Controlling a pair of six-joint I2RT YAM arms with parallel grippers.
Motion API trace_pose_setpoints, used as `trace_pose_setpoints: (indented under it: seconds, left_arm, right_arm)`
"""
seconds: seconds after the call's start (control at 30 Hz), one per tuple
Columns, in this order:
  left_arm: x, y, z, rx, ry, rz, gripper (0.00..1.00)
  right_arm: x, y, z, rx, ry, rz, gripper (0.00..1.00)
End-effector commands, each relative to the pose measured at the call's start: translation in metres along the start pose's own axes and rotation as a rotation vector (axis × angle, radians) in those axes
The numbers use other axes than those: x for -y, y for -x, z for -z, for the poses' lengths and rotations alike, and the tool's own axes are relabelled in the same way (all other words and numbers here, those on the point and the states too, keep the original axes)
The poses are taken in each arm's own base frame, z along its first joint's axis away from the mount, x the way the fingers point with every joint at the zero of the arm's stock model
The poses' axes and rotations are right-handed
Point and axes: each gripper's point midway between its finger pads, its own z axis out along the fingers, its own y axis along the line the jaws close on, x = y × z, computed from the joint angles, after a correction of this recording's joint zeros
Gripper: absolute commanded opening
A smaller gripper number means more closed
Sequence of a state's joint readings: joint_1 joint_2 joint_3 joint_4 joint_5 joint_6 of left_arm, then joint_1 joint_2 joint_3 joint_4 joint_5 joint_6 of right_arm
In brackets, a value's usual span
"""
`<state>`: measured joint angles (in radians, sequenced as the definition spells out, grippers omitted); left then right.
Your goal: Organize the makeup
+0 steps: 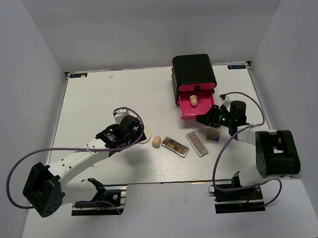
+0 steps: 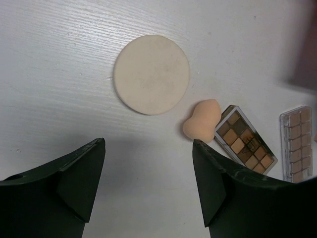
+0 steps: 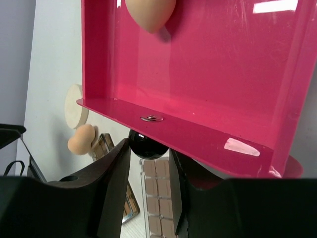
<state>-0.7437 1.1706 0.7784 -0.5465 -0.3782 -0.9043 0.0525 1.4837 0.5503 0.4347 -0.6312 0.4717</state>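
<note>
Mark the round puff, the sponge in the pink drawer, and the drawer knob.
round cream puff (image 2: 151, 74): left wrist view, centre of its flat face.
egg sponge (image 1: 193, 100): top external view, middle of its body.
drawer knob (image 3: 147, 147): right wrist view, front of the black dome.

Built of white links (image 1: 76, 162) and black joint blocks (image 1: 43, 190), trailing purple cables (image 1: 55, 150); ends in matte black, wedge-shaped fingers (image 2: 74, 183) on the left gripper (image 2: 148, 143); glows green at the right wrist (image 1: 219, 116).

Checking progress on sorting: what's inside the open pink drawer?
One beige sponge lies in the drawer, near its back; the rest of the visible floor is bare pink. Any part still inside the black box is hidden.
</note>
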Motion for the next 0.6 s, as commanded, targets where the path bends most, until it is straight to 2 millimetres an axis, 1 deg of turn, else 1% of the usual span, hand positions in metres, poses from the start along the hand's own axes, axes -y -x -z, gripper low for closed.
trace_pose_setpoints:
  seconds: [0.0,0.23,0.33,0.43,0.57]
  left_arm:
    - [0.004,0.009,-0.003,0.025,0.004,-0.006,0.82]
    - [0.006,0.01,-0.01,0.026,0.022,-0.035,0.86]
    - [0.004,0.013,-0.013,0.031,0.035,-0.043,0.87]
    - [0.007,0.016,-0.014,0.033,0.032,-0.06,0.88]
    - [0.007,0.017,-0.024,0.021,0.044,-0.077,0.89]
  right_arm:
    - [-0.01,-0.003,0.008,0.003,0.036,0.029,0.23]
    - [-0.012,-0.013,0.014,-0.013,0.034,0.018,0.22]
    - [-0.011,-0.018,0.016,-0.02,0.029,0.014,0.22]
    - [-0.01,-0.021,0.018,-0.028,0.023,0.013,0.22]
    - [-0.009,-0.025,0.02,-0.035,0.02,0.009,0.22]
